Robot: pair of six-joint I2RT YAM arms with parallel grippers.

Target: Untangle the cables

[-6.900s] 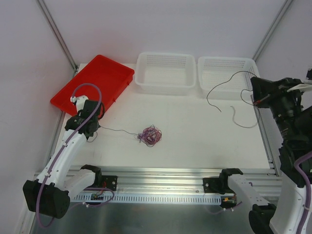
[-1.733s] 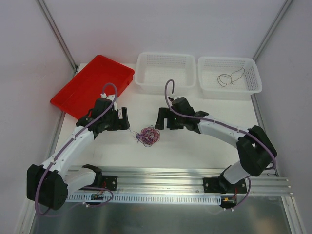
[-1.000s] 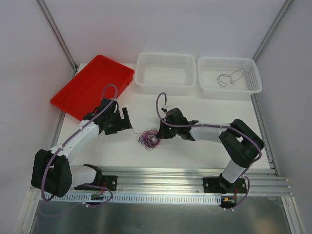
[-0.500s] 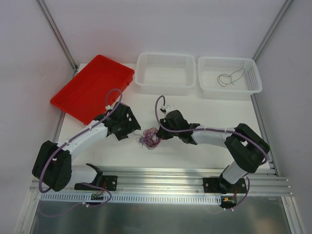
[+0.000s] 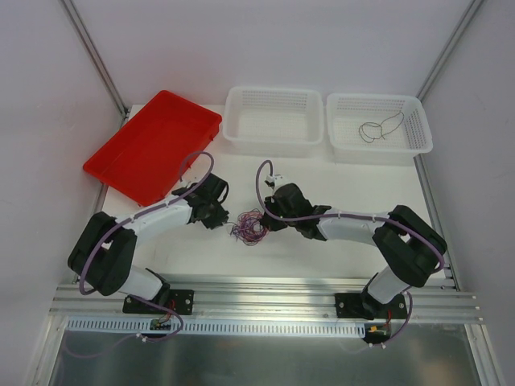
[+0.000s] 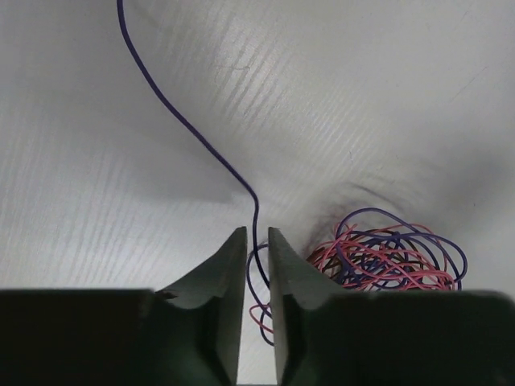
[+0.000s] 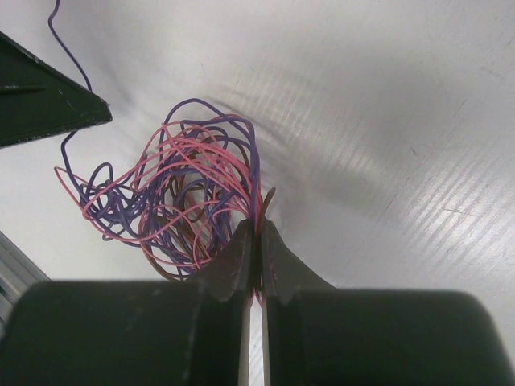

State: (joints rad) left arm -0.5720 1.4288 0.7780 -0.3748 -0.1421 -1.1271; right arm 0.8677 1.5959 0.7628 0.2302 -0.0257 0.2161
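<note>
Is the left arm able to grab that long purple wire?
Probably yes. The purple wire leaving the tangle runs between the left gripper's slightly parted fingers; nothing blocks it.

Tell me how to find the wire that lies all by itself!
Look along the far edge of the table to the white basket on the right. Inside lies one thin dark wire, loosely curled. Unlike the pink-and-purple tangle mid-table, it lies alone.
</note>
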